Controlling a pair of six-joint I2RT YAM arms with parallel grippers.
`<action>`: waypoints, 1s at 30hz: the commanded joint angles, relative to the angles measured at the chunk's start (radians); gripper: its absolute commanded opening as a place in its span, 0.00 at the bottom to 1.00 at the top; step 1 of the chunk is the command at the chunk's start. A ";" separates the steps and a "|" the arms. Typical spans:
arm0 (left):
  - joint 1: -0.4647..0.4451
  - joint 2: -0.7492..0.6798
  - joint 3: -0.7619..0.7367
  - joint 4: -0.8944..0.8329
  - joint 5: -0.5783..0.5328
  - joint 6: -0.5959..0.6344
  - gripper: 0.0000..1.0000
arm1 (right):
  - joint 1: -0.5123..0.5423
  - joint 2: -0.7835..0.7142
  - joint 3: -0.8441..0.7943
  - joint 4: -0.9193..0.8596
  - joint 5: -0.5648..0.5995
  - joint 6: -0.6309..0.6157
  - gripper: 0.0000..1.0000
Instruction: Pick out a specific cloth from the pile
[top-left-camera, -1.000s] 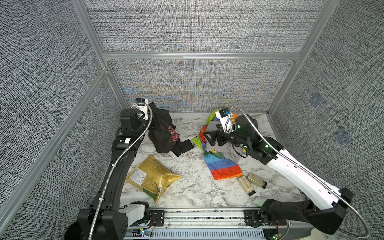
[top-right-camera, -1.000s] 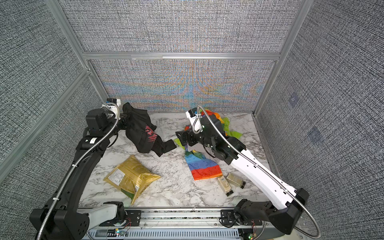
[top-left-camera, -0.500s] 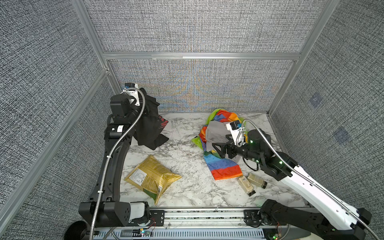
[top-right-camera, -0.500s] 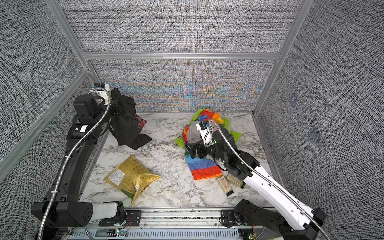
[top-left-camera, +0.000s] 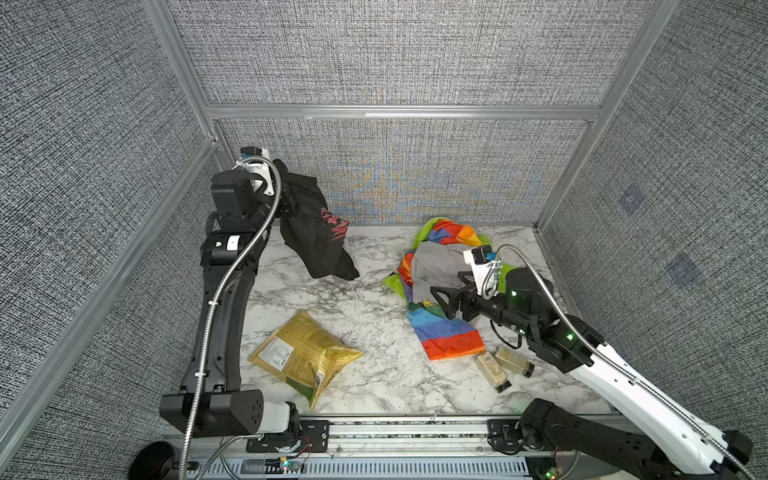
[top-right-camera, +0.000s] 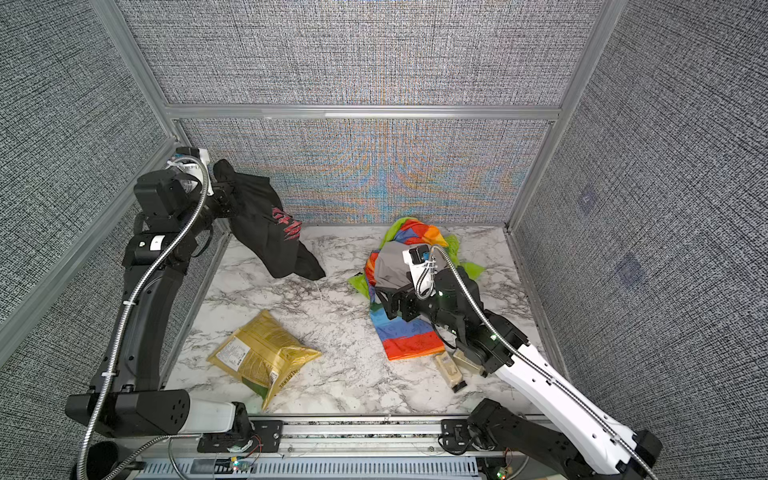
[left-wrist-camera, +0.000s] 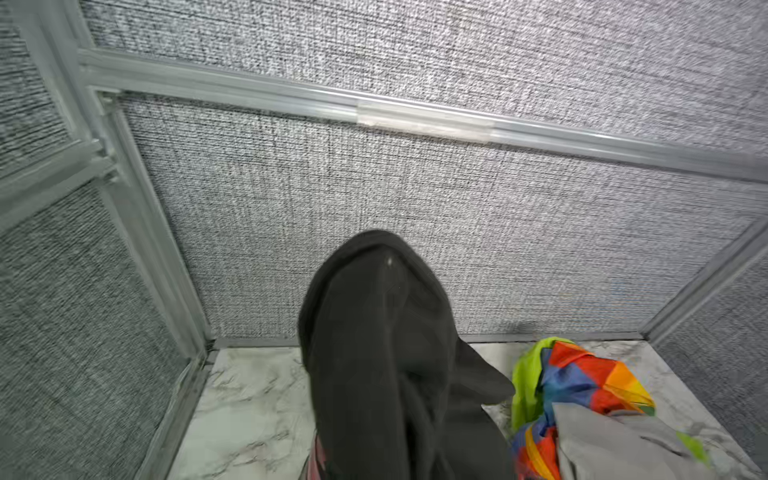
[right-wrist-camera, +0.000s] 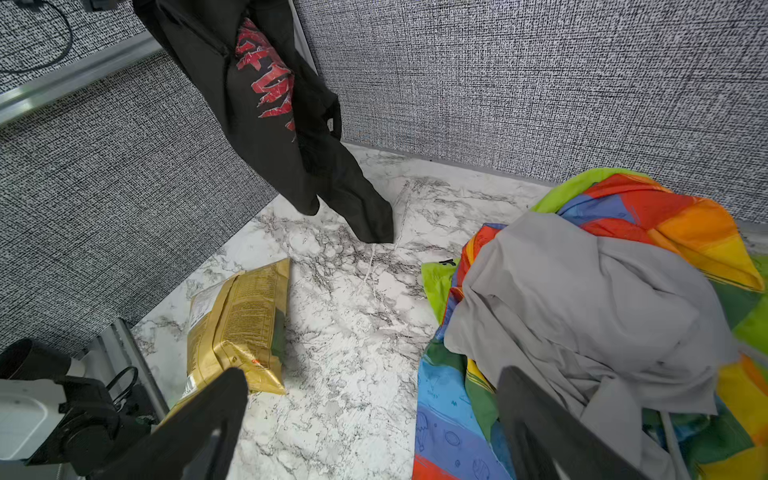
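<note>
Left gripper (top-left-camera: 286, 198), upper left of frame, is clamped on the black cloth (top-left-camera: 320, 239), which hangs apart from the pile (top-left-camera: 436, 266) at centre right; right gripper (top-left-camera: 441, 302) there is spread wide, empty.

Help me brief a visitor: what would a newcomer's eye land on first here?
The black cloth with red lettering, dangling from the shut left gripper high at the back left. Next, the bright rainbow pile at the back right, grey cloth on top, with the open right gripper at its front. A gold bag lies near the front left.
</note>
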 joint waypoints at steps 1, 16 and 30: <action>0.004 -0.019 0.002 -0.009 -0.083 0.036 0.00 | -0.001 -0.011 -0.003 0.011 0.034 0.002 0.98; 0.004 0.021 -0.189 0.221 0.125 -0.049 0.00 | -0.001 -0.004 0.002 0.018 0.039 0.017 0.98; 0.006 0.017 -0.473 0.307 -0.075 -0.058 0.00 | -0.001 -0.013 -0.010 0.004 0.051 0.023 0.98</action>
